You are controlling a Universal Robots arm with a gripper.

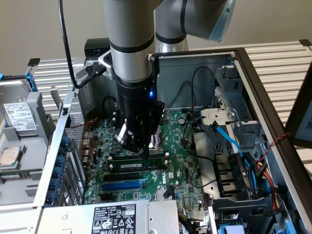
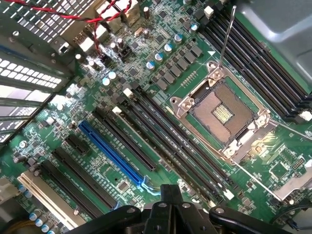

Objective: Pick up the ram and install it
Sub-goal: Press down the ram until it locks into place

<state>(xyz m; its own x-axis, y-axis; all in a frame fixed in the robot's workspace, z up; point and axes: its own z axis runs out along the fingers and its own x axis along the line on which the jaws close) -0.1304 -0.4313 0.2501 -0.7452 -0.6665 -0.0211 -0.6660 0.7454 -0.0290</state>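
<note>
The black metal gripper (image 1: 146, 144) has its fingers drawn together, just above the green motherboard (image 1: 183, 161). Below it lies the ram (image 1: 138, 165), a thin flat stick with a white label; its writing is unreadable.

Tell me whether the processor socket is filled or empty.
Empty: the processor socket shows bare gold contacts in its middle, no chip or cooler over it.

Materials as I read them from my station:
- Large green motherboard (image 2: 161, 97): matt lacquered circuit board, small shiny solder points.
- Square silver processor socket frame (image 2: 222, 114): bright polished metal.
- Long blue expansion slot (image 2: 111, 152): glossy moulded plastic.
- Long black memory slots (image 2: 175, 146): dull, ribbed plastic.
- Grey computer case wall (image 1: 195, 78): matt sheet metal.
- Cylindrical silver arm segment (image 1: 129, 29): smooth brushed metal.
- Light-blue flat cable (image 1: 229, 141): sleek plastic sheath.
- White drive label (image 1: 22, 116): paper.
</note>
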